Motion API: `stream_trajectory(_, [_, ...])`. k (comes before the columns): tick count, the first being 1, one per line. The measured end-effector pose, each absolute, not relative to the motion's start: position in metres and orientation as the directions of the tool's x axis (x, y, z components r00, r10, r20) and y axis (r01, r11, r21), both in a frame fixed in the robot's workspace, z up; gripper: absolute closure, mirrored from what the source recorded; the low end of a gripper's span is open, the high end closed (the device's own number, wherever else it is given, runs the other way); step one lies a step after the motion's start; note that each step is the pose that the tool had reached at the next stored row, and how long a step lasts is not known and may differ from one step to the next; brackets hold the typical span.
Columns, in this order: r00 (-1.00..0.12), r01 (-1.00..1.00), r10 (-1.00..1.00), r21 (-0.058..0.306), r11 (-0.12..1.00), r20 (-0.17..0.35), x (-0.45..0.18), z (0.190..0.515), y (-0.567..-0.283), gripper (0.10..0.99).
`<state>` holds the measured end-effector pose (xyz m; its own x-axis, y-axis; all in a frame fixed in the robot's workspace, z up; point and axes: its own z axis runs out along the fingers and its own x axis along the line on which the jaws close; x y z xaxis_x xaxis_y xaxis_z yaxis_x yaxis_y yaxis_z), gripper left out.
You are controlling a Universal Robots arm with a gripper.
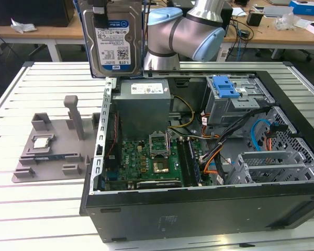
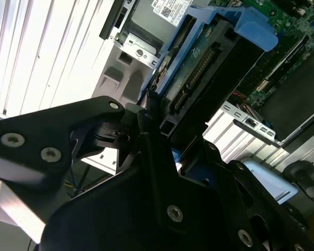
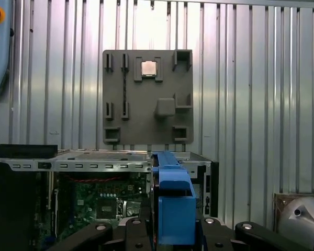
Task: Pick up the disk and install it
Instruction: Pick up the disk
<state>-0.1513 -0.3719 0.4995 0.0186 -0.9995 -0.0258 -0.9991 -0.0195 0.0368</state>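
A Universal Robots arm (image 1: 193,31) carries the disk (image 1: 111,39) high over an open computer case (image 1: 199,209) on a slatted table (image 1: 42,209). In the exterior view the drive hangs upright at eleven o'clock, label facing the camera, above the case's rear corner and the power supply (image 1: 144,104), well clear of both. The grey drive cage with its blue latch (image 1: 225,86) sits at two o'clock inside the case, and the motherboard (image 1: 152,162) lies at six. A grey fixture plate (image 1: 47,151) holding a small square chip (image 1: 42,143) rests on the table at nine o'clock, outside the case. In the second wrist view the gripper (image 2: 167,141) is closed on the disk (image 2: 199,63), black fingers (image 2: 146,120) pressed against its blue side rail (image 2: 256,29) with the connector edge facing toward the camera. In the first wrist view the same grip shows end on: the blue-railed disk (image 3: 172,204) is pinched between two fingers (image 3: 133,230), with the fixture plate (image 3: 146,99) and chip (image 3: 148,68) on the table beyond the case's rim (image 3: 94,157). The pick-up looks complete and the carry is in hand; the disk is not yet installed. Seating it would call for lining its rails up squarely with the cage opening and avoiding the loose cables nearby.
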Motion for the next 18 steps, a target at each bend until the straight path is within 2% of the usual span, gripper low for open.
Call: stream_trajectory(18, [0.019,-0.999,-0.999,0.037,-0.020,-0.026,-0.151,0.499,-0.398,0.718])
